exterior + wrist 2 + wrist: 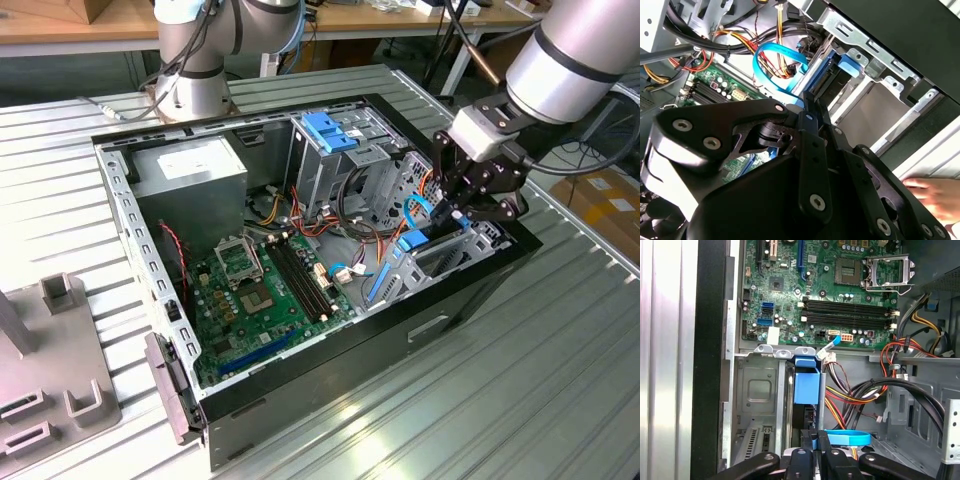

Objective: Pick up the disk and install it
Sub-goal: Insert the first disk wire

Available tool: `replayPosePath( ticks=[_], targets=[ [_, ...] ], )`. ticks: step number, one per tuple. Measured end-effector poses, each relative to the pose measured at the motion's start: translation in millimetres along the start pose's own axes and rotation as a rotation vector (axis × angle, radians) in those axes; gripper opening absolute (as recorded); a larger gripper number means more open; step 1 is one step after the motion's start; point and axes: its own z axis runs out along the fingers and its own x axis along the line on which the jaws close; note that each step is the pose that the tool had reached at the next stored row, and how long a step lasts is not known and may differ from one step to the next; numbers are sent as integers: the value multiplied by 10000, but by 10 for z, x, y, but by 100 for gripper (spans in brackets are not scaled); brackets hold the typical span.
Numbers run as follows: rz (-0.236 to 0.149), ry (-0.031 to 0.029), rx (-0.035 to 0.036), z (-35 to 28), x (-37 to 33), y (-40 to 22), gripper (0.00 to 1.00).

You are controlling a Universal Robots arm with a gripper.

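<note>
Gripper: the gripper is being shown reaching down into the open computer case, at its end on the exterior view's right.
Jaws: they are being clenched close together on the edge of the blue carrier, so the disk is being grasped.
Disk: the disk is being held on edge, upright, inside the grey metal drive bay. It is just beside the case's black side wall and just past the edge of the motherboard.
Blue cable: a flat blue cable is being seen looped just beside the gripper's fingers, near the bundled red, yellow and black wires.
Table: the case is being carried by a ribbed metal table.
Power-supply box: the power-supply box is being seen in the case's far corner, well apart from the gripper.
Hand: a person's hand is being shown in the second wrist view, outside the case wall.
</note>
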Motion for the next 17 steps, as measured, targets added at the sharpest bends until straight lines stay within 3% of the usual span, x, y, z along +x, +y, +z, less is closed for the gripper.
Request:
replayPosePath(
  ticks=[2,17],
  targets=[
    [1,25,-1,0,0,1,16],
    [1,24,-1,8,-2,13,16]
  ],
)
